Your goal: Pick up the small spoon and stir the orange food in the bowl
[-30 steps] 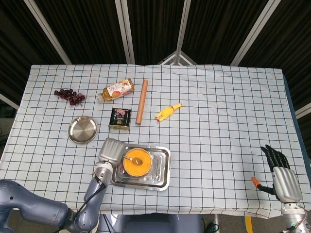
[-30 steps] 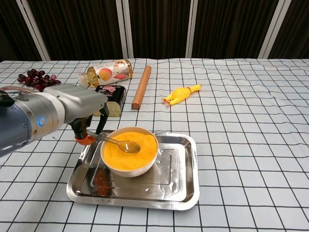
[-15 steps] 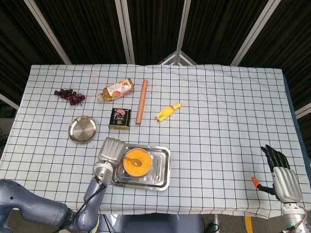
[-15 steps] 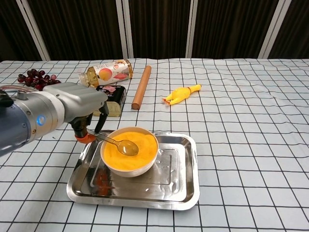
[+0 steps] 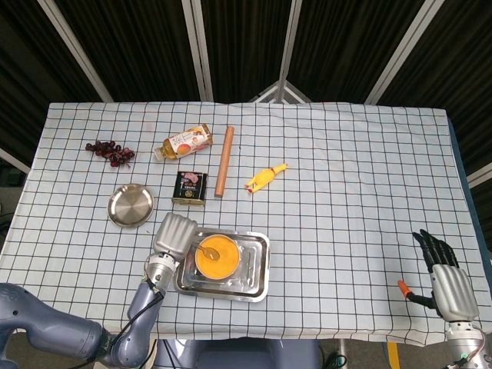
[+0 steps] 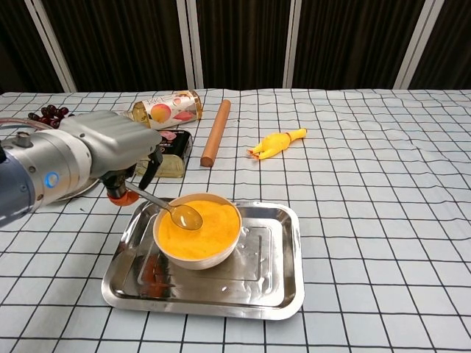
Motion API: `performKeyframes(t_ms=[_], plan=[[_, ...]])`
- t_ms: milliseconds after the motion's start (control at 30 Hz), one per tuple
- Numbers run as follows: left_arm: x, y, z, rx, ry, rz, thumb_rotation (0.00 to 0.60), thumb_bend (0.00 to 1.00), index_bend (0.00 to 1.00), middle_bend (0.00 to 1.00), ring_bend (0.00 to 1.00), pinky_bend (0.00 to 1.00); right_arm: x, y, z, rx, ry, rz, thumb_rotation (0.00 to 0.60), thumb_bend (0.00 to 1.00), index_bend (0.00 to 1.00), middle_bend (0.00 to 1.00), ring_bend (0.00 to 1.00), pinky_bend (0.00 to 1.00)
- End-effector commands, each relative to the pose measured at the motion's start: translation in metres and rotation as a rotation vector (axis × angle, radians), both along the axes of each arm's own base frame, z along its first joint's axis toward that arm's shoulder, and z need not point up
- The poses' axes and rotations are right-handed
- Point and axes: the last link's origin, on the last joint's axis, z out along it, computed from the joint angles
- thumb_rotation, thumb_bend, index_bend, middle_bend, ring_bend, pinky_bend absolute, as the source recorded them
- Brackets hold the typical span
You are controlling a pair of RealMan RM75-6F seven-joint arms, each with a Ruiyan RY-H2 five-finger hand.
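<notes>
A white bowl (image 6: 197,254) of orange food (image 6: 210,224) stands in the left half of a steel tray (image 6: 272,294); the head view shows the bowl (image 5: 216,256) in the tray (image 5: 257,269) near the table's front edge. My left hand (image 6: 103,151) (image 5: 171,234) holds the small metal spoon (image 6: 171,211) by its handle just left of the bowl. The spoon slopes down to the right, its scoop at the food's left side. My right hand (image 5: 444,270) hangs off the table's front right corner, fingers spread, holding nothing.
Behind the tray lie a dark tin (image 6: 173,153), a juice bottle (image 6: 163,109), a wooden rolling pin (image 6: 215,132) and a yellow rubber chicken (image 6: 277,142). Red grapes (image 5: 109,151) and a small steel plate (image 5: 130,205) sit at the left.
My left hand has risen and shifted slightly left, tilting the spoon steeper. The scoop has slid from the middle of the food toward the bowl's left rim. The right hand is still.
</notes>
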Motion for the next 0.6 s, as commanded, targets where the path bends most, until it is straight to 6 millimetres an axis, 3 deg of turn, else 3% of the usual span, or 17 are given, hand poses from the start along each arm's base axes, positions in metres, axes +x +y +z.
performKeyframes(t_ms=[33, 600], plan=[[0.0012, 0.0010, 0.0011, 0.008, 0.020, -0.027, 0.600, 0.76, 0.70, 1.00, 1.00, 1.00, 0.0001, -0.0001, 0.0001, 0.000, 0.000, 0.000, 0.600, 0.32, 0.00, 0.00, 0.00, 0.00], [0.0064, 0.0038, 0.0038, 0.034, 0.051, -0.104, 0.600, 0.77, 0.73, 1.00, 1.00, 1.00, 0.0002, 0.0002, 0.0001, 0.001, 0.000, 0.002, 0.600, 0.32, 0.00, 0.00, 0.00, 0.00]])
